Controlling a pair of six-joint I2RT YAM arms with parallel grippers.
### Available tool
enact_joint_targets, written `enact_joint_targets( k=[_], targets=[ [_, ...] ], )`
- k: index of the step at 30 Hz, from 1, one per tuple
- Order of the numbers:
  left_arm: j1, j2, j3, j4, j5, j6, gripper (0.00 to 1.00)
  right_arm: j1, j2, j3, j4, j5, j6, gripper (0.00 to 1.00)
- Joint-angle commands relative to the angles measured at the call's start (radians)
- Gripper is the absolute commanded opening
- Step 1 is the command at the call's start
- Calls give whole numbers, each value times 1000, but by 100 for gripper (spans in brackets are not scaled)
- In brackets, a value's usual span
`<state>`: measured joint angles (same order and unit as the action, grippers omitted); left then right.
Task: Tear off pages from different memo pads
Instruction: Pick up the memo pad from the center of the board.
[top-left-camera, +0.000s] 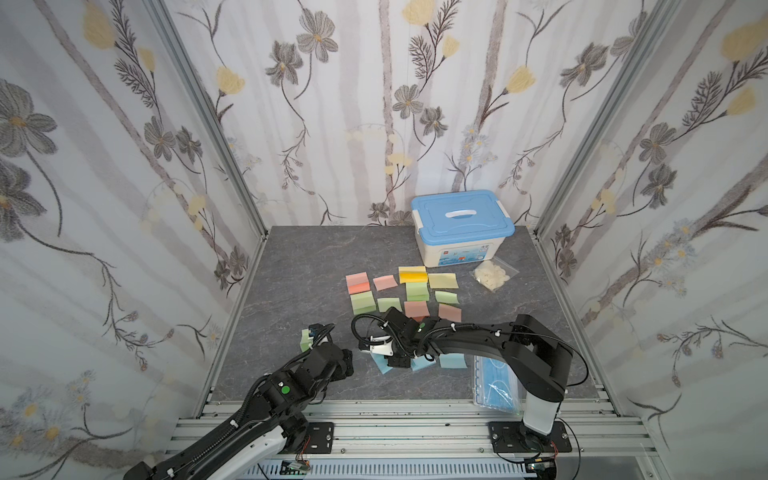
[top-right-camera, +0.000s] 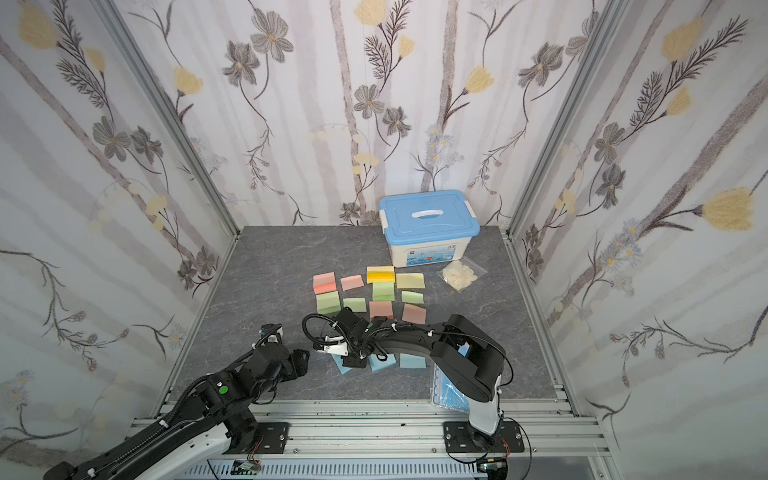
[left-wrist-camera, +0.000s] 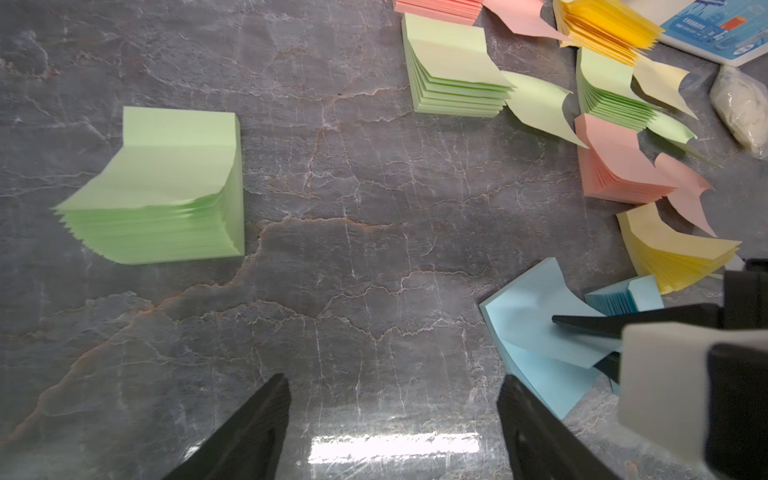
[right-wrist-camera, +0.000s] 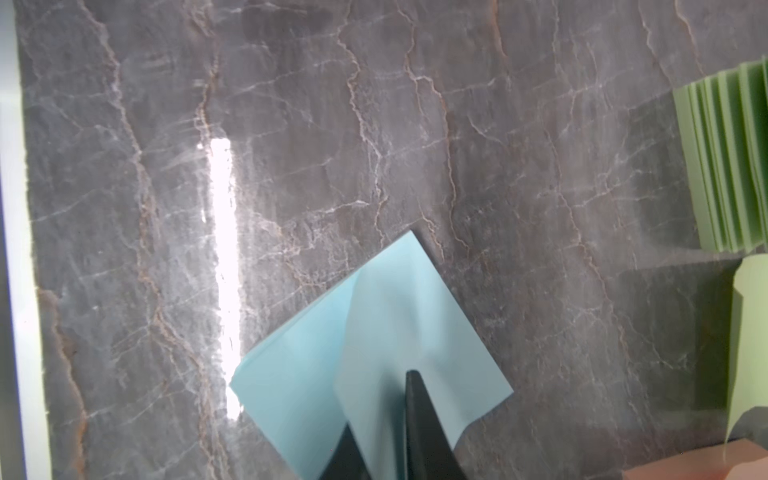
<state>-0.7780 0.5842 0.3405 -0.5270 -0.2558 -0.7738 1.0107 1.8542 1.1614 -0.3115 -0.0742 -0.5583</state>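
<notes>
Where the right gripper (right-wrist-camera: 390, 395) sits: low over the near middle of the table (top-left-camera: 291, 270), reaching toward the left arm's side.
Right gripper state: jaws pinched together on one corner of a blue page (right-wrist-camera: 415, 316).
Blue page: raised and curled above the blue memo pad (right-wrist-camera: 286, 370); whether its far edge is attached cannot be told.
Blue memo pad: flat on the table, directly under the page.
Adjacent items: a second blue pad (top-left-camera: 420, 365) and a blue square (top-left-camera: 453, 360) just beside it, partly under the right arm.
Left gripper (left-wrist-camera: 394, 377): jaws spread wide, holding nothing, over bare table near the blue memo pad.
Lone green pad (left-wrist-camera: 166, 187): well apart from the rest, on the left arm's side.
Rear group: pink pad (top-left-camera: 358, 282), green pad (top-left-camera: 362, 302) and yellow pad (top-left-camera: 412, 274), with a loose pink page (top-left-camera: 385, 282) and a yellow page (top-left-camera: 443, 281) beside them.
Periphery: blue-lidded box (top-left-camera: 461, 216) at the back; mask bag (top-left-camera: 496, 386) by the right arm's base.
</notes>
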Motion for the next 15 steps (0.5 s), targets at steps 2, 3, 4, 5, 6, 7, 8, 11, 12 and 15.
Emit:
enact_joint_targets(
  k=[2,3,4,5,6,7,8,11,12,15],
  targets=[
    [2,-5,-24,86,103,56,85,-49,-77,-2,-24,-164,-69,0],
    [1,-6,-27,117,135,71,86,-63,-100,-6,-24,-188,-61,0],
    [2,-5,-30,150,175,86,87,-74,-127,-7,-23,-202,-52,0],
    [2,-5,-30,187,215,101,88,-85,-152,-11,-24,-221,-48,0],
    [2,-6,-30,213,244,112,88,-86,-175,-18,-23,-240,-45,0],
    [1,-7,-28,240,270,124,88,-121,-201,-25,-25,-257,-45,0],
    [2,-10,-27,262,290,134,88,-128,-228,-33,-25,-272,-45,0],
    [2,-30,-23,324,352,171,89,-140,-308,-53,-26,-315,-43,0],
    [2,-38,-22,344,374,180,89,-142,-327,-56,-27,-328,-40,0],
    [2,-59,-16,383,431,208,89,-143,-384,-64,-25,-374,-24,0]
  ],
)
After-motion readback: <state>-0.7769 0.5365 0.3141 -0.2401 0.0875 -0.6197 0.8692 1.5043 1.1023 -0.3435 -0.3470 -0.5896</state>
